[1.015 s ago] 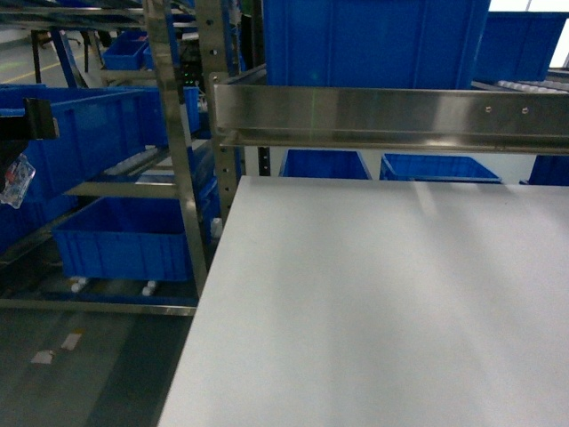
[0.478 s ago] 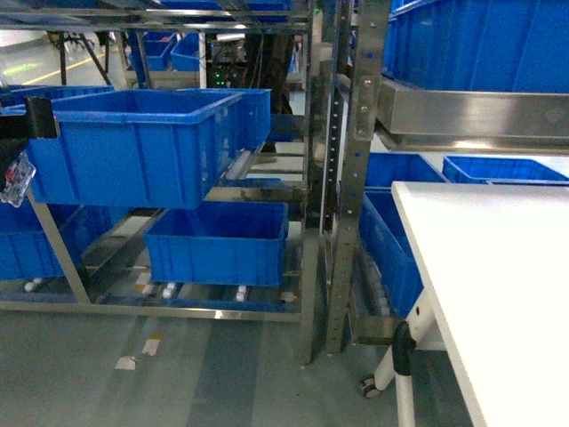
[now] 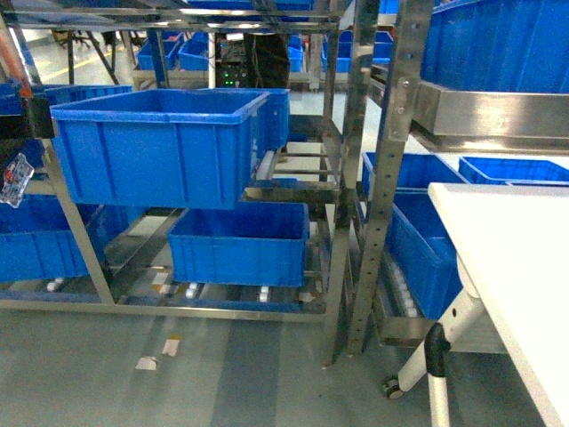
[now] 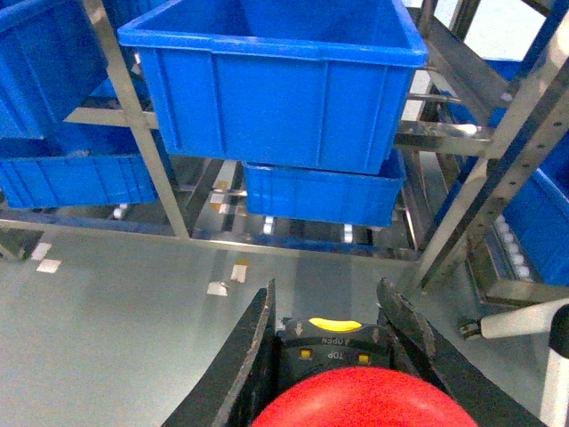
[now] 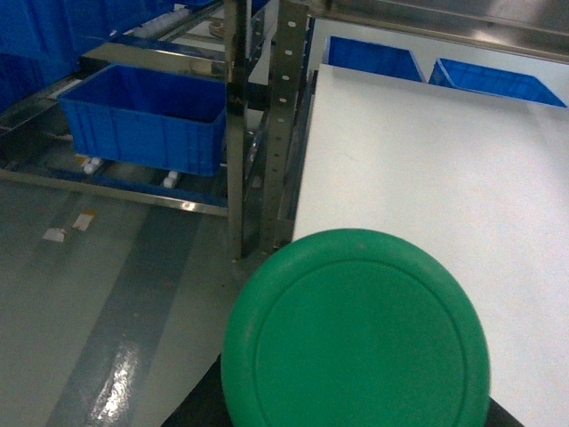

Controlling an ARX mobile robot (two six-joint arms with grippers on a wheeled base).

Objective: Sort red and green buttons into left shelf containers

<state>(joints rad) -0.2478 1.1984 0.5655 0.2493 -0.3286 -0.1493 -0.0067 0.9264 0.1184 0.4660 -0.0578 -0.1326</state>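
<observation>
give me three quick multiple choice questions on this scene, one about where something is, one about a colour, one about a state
1. Where is the white table in the head view?
A. right edge
B. left edge
C. centre

2. What colour is the button cap in the right wrist view?
A. red
B. green
C. yellow

3. What is the left gripper doing?
A. hanging open and empty
B. shut on the red button
C. resting inside a bin

Answers: 1 A, the tabletop fills the lower right corner. 2 B, the green button fills the foreground. 3 B, both fingers flank the red button, with the upper blue bin ahead.
</observation>
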